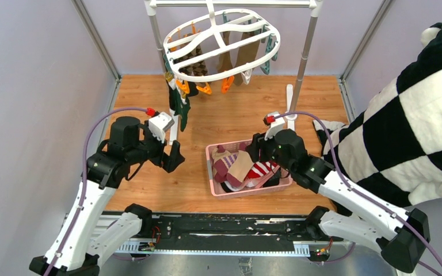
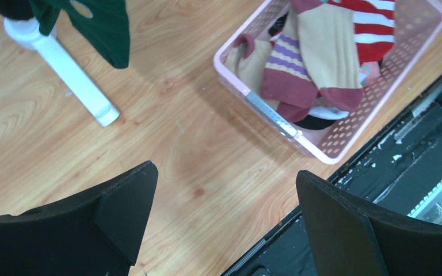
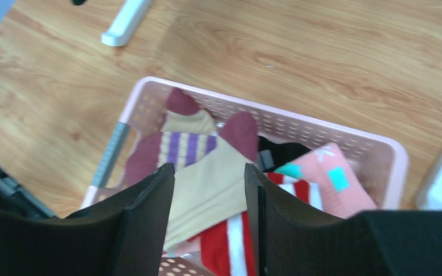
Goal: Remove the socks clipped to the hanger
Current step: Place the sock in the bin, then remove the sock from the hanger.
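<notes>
- Wood tabletop [image 1: 230, 115] boxed in by pale lilac walls [image 1: 34, 86]. A grey rack pole [image 1: 306, 52] at the back carries the hanger [image 1: 214, 29], so it hangs clear of the table and the arms can come at it from below.
- Socks [image 1: 243, 54] are clipped under the hanger rim: brown ones at the back right, an argyle one [image 1: 194, 64] on the left, and a dark green sock [image 1: 180, 103] hanging lowest at the front left. Clips [image 1: 206, 89] are orange and teal, and several look empty.
- Pink basket [image 1: 252, 190] sits between the two arms near the front edge, a drop point either arm can reach. It holds a pile: beige sock [image 3: 207, 178] on top, a red-white striped one [image 3: 230, 241] and a pink one [image 3: 336, 178].
- Right gripper [image 3: 209, 168] hovers over the basket with its jaws partly apart and nothing pinched. The beige sock shows through the gap but lies in the pile below. Reads as a drop-off pose.
- Left gripper [image 2: 224, 172] is spread wide and empty, with bare wood under it. It sits left of the basket, near and below the dark green sock. My guess is that sock is its next target, with the jaws wide to straddle the fabric.
- Checked plush cloth [image 1: 414, 121] lies off to the right, not involved.
- Task is partway done, with several socks on clips to go.
</notes>
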Motion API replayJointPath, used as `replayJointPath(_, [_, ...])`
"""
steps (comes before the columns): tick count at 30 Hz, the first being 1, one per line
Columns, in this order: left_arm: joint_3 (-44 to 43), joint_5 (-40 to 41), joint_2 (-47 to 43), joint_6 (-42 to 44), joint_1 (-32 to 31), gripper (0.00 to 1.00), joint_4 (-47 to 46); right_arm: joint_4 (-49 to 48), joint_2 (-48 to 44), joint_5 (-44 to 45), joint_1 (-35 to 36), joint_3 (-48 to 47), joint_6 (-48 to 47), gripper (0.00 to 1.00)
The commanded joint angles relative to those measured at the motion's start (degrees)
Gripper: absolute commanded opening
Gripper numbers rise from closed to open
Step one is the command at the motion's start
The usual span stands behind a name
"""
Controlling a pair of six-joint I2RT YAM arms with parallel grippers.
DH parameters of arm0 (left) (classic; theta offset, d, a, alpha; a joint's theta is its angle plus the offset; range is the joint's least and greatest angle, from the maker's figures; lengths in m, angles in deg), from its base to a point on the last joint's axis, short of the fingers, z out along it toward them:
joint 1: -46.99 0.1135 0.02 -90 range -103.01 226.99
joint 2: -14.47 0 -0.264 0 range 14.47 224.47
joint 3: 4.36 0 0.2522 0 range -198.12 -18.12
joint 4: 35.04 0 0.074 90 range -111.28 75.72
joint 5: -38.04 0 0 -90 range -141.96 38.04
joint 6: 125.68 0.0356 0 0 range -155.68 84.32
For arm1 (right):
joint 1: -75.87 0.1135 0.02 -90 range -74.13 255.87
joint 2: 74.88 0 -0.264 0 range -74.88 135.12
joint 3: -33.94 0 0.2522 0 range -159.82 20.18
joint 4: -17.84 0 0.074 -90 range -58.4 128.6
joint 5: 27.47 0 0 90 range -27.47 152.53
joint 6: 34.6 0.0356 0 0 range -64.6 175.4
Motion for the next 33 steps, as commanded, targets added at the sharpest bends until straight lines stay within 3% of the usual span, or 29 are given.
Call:
replayJointPath(1, [-1.1,-4.4,2.5,1.9,6.0,1.0,0.6,-2.3,2.5,-11.4,-1.1,0.6,5.7,0.5])
replayJointPath(4, [-1.4,-5.3,3.6,2.4,9.1,1.0,0.6,-9.5,8.3,-17.8,-3.8,4.2,9.5,0.44])
replayJointPath(7, [-2.1,-7.7,3.8,2.1,12.1,1.0,0.6,-13.2,14.7,-16.7,-6.8,6.9,11.5,0.4])
replayJointPath(11, [-3.1,-11.9,4.8,1.4,16.6,1.0,0.3,-13.5,17.4,-2.0,-8.2,10.4,11.0,0.34])
replayJointPath(14, [-3.4,-14.2,5.9,1.0,19.4,1.0,-0.5,-17.4,10.8,7.0,-5.4,14.6,11.9,0.3])
replayJointPath(17, [-3.8,-14.5,7.1,0.5,21.2,1.0,-1.9,-21.4,2.0,17.5,2.9,14.8,6.5,0.4])
replayJointPath(22, [-7.2,-17.2,10.7,-1.0,25.1,1.0,-2.2,-18.8,5.6,28.9,15.9,0.0,-5.6,0.6])
replayJointPath(25, [-8.7,-18.8,12.1,-1.1,27.8,1.0,-2.2,-23.0,12.1,26.2,20.0,-7.1,-13.2,0.67])
replayJointPath(29, [-10.1,-23.1,13.3,-1.8,34.2,1.0,-1.7,-30.8,23.9,15.1,20.2,-14.6,-16.8,0.78])
replayJointPath(33, [-13.2,-26.5,15.2,0.1,38.4,1.0,2.8,-37.8,35.0,14.1,20.2,-22.6,-21.7,0.8])
